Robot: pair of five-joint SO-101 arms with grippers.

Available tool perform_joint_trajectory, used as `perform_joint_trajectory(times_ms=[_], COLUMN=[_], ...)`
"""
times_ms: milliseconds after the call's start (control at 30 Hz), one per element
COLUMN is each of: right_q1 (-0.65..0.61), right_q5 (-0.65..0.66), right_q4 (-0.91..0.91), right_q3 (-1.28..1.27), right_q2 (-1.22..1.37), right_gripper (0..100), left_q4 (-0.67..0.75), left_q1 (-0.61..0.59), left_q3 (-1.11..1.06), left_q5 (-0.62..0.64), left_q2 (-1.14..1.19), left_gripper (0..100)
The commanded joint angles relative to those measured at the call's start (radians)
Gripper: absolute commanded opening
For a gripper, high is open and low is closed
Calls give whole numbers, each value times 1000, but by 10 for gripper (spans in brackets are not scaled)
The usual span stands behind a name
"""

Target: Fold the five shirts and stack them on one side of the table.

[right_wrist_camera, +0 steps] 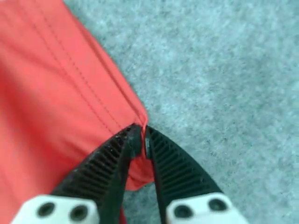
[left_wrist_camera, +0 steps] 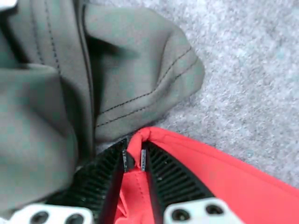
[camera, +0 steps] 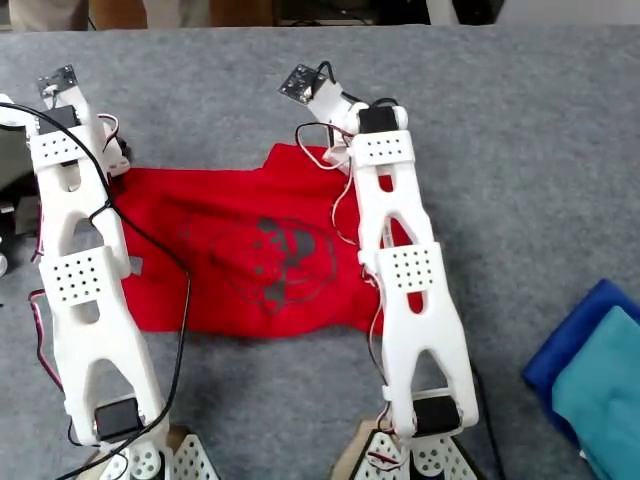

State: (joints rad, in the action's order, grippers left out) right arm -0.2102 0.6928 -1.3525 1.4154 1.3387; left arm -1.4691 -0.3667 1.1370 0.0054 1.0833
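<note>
1. The red cotton shirt with a dark print [camera: 230,250] lies spread flat on the grey felt-covered counter [camera: 520,150], between the two white arms.
2. Its long axis runs side to side across the counter, from one arm to the other, and the print faces up. I cannot tell which end is the neck.
3. The left hand [left_wrist_camera: 134,158] is clamped on a small raised fold of the red shirt at its far left corner, the black jaws closed with cloth between them.
4. The right hand [right_wrist_camera: 142,140] is likewise pinched on the stitched hem at the far edge, near the shirt's right side.
5. The cloth looks light, soft and limp. It will likely sag and drag between the two grips, so hems and corners, where the fabric is doubled, seem the surest places to hold.
6. A crumpled grey shirt [left_wrist_camera: 56,93] lies just beside the left hand's corner and could catch on a lift.
7. A folded blue shirt [camera: 560,360] with a folded teal shirt [camera: 610,390] on it sits at the near right.
</note>
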Motion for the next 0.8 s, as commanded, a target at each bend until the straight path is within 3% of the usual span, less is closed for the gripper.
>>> perform_joint_trajectory(times_ms=[0,133,567,767], right_q1=[10,1,-54,-97], right_q5=[-64,-126,-133,-127], right_q4=[5,11,23,-61], right_q3=[128,262,232,209], right_q2=[-15,-21,-234,-266], right_gripper=[4,4,4,4], left_q4=[12,14,15,11], left_q1=[3,3,6,5], left_q3=[5,5,9,5], left_q5=[-5,-5,0,2], left_q2=[-10,-10,-10,-10], left_gripper=[19,19,19,19])
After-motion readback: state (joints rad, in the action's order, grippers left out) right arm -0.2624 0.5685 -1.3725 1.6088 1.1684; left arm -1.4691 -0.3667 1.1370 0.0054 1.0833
